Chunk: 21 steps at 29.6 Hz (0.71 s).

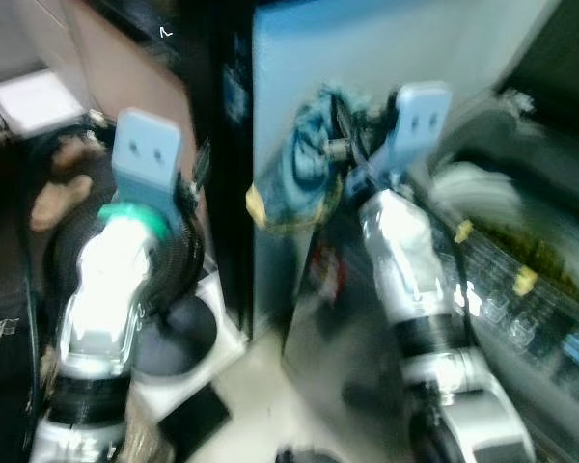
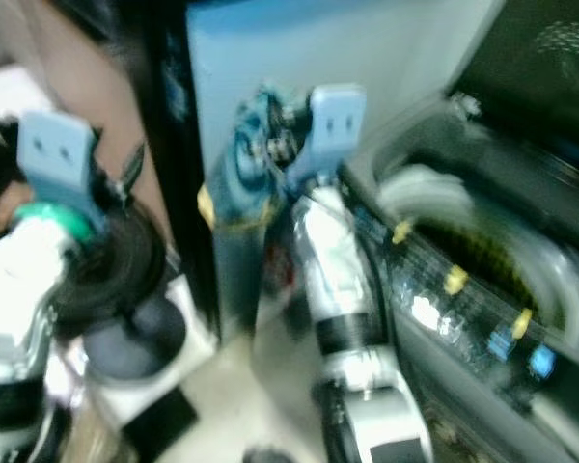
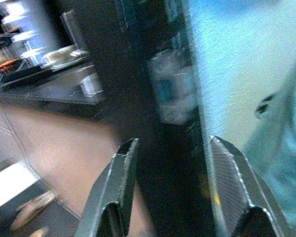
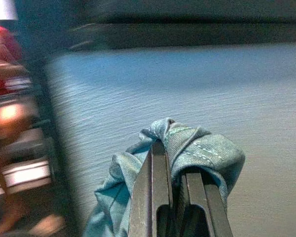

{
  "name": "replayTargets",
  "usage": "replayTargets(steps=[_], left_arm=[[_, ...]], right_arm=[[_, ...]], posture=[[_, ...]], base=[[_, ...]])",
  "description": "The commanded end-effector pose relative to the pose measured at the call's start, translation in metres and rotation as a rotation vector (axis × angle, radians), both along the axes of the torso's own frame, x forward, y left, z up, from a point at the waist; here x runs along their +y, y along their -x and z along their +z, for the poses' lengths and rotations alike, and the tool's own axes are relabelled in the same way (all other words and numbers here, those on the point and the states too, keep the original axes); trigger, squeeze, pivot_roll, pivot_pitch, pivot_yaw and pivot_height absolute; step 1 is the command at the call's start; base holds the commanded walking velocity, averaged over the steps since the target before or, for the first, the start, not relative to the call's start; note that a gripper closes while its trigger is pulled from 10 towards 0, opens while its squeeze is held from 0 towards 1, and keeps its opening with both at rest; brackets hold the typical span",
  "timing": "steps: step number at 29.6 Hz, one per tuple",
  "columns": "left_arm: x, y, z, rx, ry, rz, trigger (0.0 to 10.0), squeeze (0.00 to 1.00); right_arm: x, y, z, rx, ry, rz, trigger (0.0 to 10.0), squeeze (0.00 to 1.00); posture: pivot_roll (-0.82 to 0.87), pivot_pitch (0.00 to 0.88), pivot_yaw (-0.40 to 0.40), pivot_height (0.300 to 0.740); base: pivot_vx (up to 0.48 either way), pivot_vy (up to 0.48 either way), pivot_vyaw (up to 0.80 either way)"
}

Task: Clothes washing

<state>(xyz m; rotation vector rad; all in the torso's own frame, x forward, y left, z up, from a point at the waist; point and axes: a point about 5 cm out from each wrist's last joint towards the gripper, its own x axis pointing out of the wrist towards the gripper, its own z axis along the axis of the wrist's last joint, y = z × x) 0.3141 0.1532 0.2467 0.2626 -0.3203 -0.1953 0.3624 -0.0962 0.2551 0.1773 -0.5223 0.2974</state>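
Both arms are silver metal with black ribbed bands at the joints. Each wrist carries a pale blue bracket with two small holes. The left tool [image 3: 175, 192] has black, faceted fingers; a green ring circles the left wrist.

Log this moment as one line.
right gripper: shut on blue garment | left gripper: open, idle | washer: lid up | views blurred

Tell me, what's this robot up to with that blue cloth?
It is doing laundry. The right gripper has its fingers shut on a blue denim garment, held up beside the open top-loading washing machine on the robot's right. The left gripper is raised too, with its fingers open and holding nothing. The pictures are blurred.
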Motion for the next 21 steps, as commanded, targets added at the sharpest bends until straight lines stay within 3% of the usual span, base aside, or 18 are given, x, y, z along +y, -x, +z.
replayTargets(steps=[1, 21], left_arm=[[0.0025, 0.0014, -0.0017, 0.006, 0.001, 0.006, 10.0, 0.00], [0.0033, 0.0006, 0.0002, 0.010, 0.011, 0.021, 10.0, 0.00]], right_arm=[[0.0032, 0.0011, -0.0021, 0.004, -0.016, 0.011, 10.0, 0.00], [0.0004, 0.0011, -0.0031, 0.013, -0.030, 0.003, 10.0, 0.00]], posture=[[0.11, 0.000, -0.004, 0.740], [0.11, 0.000, -0.001, 0.740]], base=[[0.000, 0.000, -0.80], [0.000, 0.000, -0.80]])
